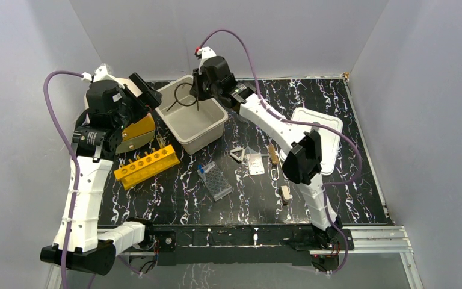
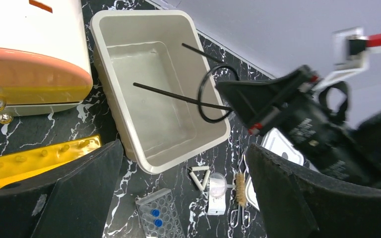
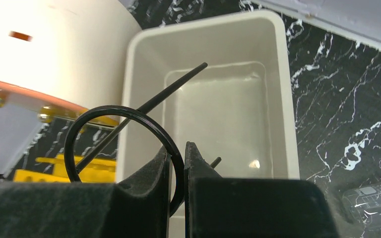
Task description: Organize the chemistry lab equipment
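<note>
The black wire stand (image 3: 178, 86) is hanging over the beige tub (image 3: 285, 99), at the back left of the black marble table (image 1: 174, 198). The right gripper (image 3: 177, 148) has its two pads pinched tight on the stand's ring, and the legs are sticking out sideways over the tub's open top. Honestly can't tell if any leg tip is touching the tub floor. From the wrist view it looks like it's in the air, but the angle isn't great.

The left gripper (image 2: 184, 146) has its jaws spread wide with nothing in them. It's sitting just left of the tub, up above the yellow six-hole tube rack (image 1: 147, 167) and next to a white-and-orange device (image 2: 30, 49) with brass-looking bits.

Everything else is out on the table in front of the tub:
- The clear well tray (image 1: 216, 180) is near the middle, with a couple of blue caps at one end.
- The white triangle (image 1: 237, 155) is just right of that, with the small clear beaker (image 2: 217, 184) right beside it.
- A small bristle brush is next along, and a wooden clamp is closer to the arm bases.
- The white lid (image 1: 328, 123) is over on the right, partly hidden behind the right arm.
</note>
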